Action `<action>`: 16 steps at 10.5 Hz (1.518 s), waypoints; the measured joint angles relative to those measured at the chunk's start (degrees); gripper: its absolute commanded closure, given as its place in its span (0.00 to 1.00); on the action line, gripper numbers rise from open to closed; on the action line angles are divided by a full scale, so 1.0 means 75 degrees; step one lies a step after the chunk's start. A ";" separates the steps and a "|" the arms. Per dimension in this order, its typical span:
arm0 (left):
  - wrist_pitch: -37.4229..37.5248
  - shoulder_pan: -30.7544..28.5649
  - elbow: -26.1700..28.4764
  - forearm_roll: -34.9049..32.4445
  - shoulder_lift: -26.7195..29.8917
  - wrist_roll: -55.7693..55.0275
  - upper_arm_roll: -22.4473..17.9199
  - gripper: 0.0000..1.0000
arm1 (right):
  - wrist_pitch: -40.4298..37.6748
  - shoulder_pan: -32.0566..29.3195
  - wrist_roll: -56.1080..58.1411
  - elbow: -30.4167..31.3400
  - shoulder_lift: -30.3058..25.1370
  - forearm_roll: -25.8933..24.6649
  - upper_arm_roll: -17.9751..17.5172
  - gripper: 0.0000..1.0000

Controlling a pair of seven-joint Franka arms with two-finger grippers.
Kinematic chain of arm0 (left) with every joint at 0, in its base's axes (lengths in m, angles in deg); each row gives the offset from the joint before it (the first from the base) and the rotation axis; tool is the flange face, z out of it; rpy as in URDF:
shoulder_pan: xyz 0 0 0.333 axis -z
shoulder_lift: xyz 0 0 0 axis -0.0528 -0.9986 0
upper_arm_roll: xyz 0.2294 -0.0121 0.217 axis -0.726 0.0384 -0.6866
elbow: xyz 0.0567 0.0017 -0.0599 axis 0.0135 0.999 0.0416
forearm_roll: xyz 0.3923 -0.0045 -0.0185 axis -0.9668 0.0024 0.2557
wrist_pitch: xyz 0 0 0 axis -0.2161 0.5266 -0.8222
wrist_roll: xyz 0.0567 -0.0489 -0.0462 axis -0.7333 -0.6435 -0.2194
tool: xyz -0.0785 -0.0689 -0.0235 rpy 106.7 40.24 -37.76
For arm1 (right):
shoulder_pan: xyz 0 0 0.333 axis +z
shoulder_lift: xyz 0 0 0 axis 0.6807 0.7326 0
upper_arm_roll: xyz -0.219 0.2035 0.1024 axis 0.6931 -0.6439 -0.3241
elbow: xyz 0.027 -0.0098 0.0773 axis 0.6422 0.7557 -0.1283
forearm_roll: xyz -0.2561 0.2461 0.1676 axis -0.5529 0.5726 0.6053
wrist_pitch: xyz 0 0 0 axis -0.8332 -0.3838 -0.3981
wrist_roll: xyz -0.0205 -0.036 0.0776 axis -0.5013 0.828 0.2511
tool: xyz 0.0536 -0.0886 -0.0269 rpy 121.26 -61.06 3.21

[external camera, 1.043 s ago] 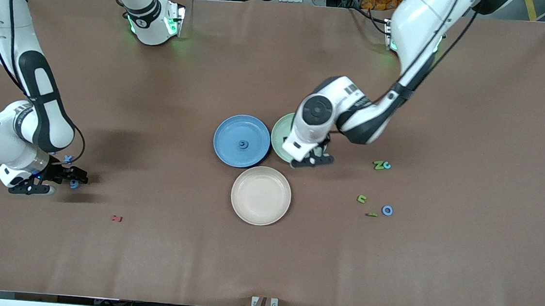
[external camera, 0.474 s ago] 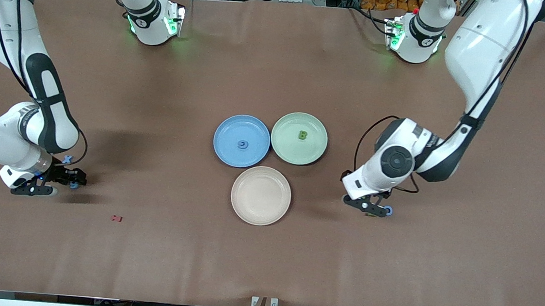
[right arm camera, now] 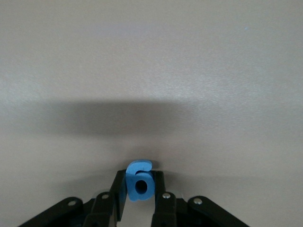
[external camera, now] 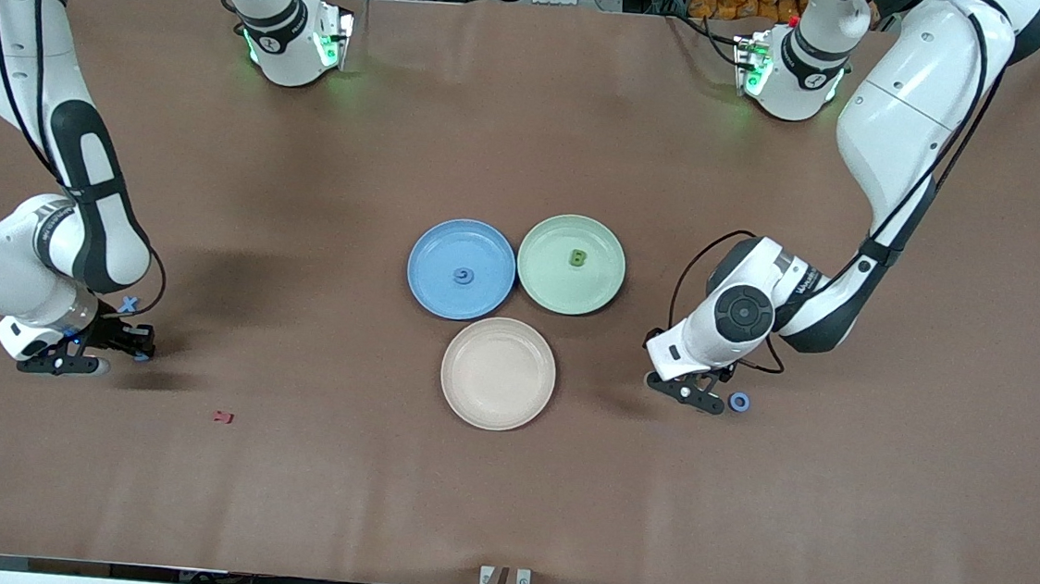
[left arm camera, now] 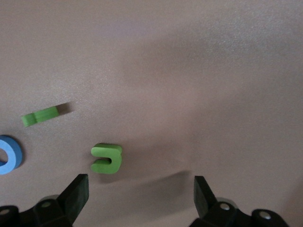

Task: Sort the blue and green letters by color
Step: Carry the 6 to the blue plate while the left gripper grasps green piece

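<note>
My right gripper (external camera: 135, 348) is low at the table near the right arm's end, shut on a blue 6-shaped letter (right arm camera: 139, 172) that stands upright between the fingers. A blue X (external camera: 127, 305) lies beside it. My left gripper (external camera: 693, 394) is open, low over the table near the left arm's end. In the left wrist view it (left arm camera: 140, 185) stands just short of a green letter (left arm camera: 107, 158), with a green bar piece (left arm camera: 41, 116) and a blue ring (left arm camera: 7, 155) alongside. The blue ring (external camera: 739, 401) also shows in the front view.
Three plates sit mid-table: a blue plate (external camera: 432, 285) holding a blue letter (external camera: 463, 275), a green plate (external camera: 544, 285) holding a green B (external camera: 577, 258), and a beige plate (external camera: 496, 401) nearest the camera. A small dark red letter (external camera: 222, 416) lies apart.
My left arm swung from the green plate to the letters near its end of the table, leaving a green B in the plate. My right gripper shifted slightly at the blue letter.
</note>
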 measured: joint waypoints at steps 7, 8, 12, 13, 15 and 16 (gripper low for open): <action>-0.0042 -0.0055 -0.0054 -0.0045 -0.0008 0.0117 -0.0008 0.22 | -0.2057 0.2712 -0.4422 -0.0055 -0.1010 0.0020 0.0407 0.93; -0.0045 -0.0059 -0.0057 -0.0046 -0.0010 0.0122 -0.0014 0.22 | -0.2062 0.3188 -0.5028 -0.0020 -0.1007 0.0022 0.0402 0.94; -0.0055 -0.0087 -0.0209 -0.0215 -0.0158 0.0198 -0.0094 0.41 | -0.2174 0.5003 -0.6221 0.0005 -0.1008 0.0025 0.0390 0.94; -0.0055 -0.0091 -0.0245 -0.0239 -0.0208 0.0234 -0.0117 0.58 | -0.2176 0.5379 -0.6484 0.0005 -0.1010 0.0027 0.0388 0.94; -0.0065 -0.0103 -0.0281 -0.0241 -0.0238 0.0248 -0.0140 0.90 | -0.2178 0.6126 -0.6884 0.0003 -0.1010 0.0028 0.0343 0.91; -0.0064 -0.0101 -0.0309 -0.0241 -0.0234 0.0249 -0.0136 1.00 | -0.2174 0.6438 -0.7078 0.0003 -0.1010 0.0029 0.0251 0.89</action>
